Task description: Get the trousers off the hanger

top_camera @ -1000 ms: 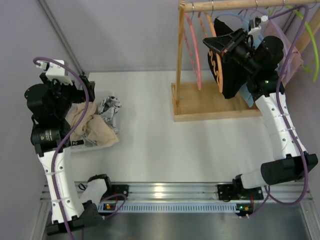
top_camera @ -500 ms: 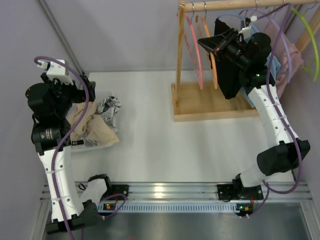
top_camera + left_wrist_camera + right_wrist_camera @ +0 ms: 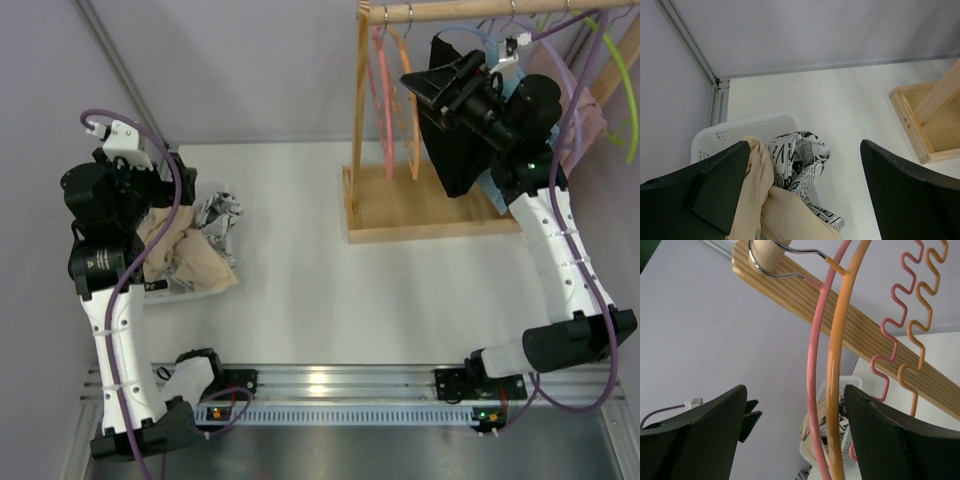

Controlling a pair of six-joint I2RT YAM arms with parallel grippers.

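Note:
An empty orange hanger [image 3: 834, 365] hangs on the wooden rail [image 3: 850, 322] beside an empty pink hanger [image 3: 812, 365]. My right gripper [image 3: 795, 440] is open around them and holds nothing. From above, the right gripper [image 3: 418, 88] is up at the rail next to the orange hanger [image 3: 410, 125]. A black garment [image 3: 458, 150] that looks like trousers hangs just behind it. My left gripper [image 3: 805, 192] is open and empty above a beige garment [image 3: 775, 215] and a newsprint-patterned one [image 3: 800, 155] in the white basket [image 3: 740, 131].
The wooden rack base [image 3: 420, 215] stands at the back right. More hangers and pinkish clothes [image 3: 580, 110] crowd the rail's right end. The basket [image 3: 205, 285] sits at the left beneath the left arm. A grey wall closes off the back.
My right gripper has opened and let go of the orange hanger, which now hangs on the rail beside the pink one. The left arm has barely shifted.

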